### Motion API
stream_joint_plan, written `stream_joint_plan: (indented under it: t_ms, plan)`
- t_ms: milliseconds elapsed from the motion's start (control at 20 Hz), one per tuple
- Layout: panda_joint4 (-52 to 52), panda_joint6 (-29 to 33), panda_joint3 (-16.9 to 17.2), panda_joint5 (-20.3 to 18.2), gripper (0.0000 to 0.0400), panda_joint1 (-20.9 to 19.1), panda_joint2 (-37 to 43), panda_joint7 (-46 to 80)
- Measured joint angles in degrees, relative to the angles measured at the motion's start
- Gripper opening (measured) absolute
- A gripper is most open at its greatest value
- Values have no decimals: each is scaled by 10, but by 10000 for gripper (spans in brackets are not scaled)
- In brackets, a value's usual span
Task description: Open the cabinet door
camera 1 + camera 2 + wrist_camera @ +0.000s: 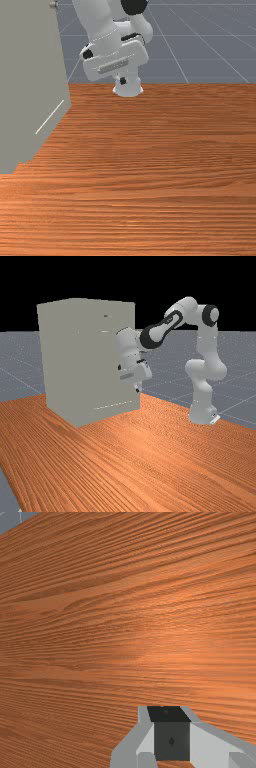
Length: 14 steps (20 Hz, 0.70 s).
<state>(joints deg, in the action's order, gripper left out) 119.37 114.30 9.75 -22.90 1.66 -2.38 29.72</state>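
The cabinet [60,356] stands upright on the tabletop [145,456], and its door [100,371] is probably the cabinet side with the pale line [50,117] low on it. I expect a stiff, fairly heavy panel that swings rather than lifts. The small knob [53,4] high on the cabinet looks the likeliest hold; it may be slippery, so grip it squarely. The front view cuts off the cabinet's top; the door's seams and swinging edge are hard to make out. Whether the hand [138,389], beside the cabinet, is spread or closed, I cannot tell.
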Motion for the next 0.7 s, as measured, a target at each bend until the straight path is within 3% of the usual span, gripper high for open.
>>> stream_joint_plan:
  t_ms: [150,350,500,700]
  plan:
    - [117,107,0,0,0,-7,117,-3]
    - [231,199,5,-7,0,-29,263,-9]
    - [282,222,13,1,0,-63,377,-11]
    - [331,223,18,46,0,-146,548,-9]
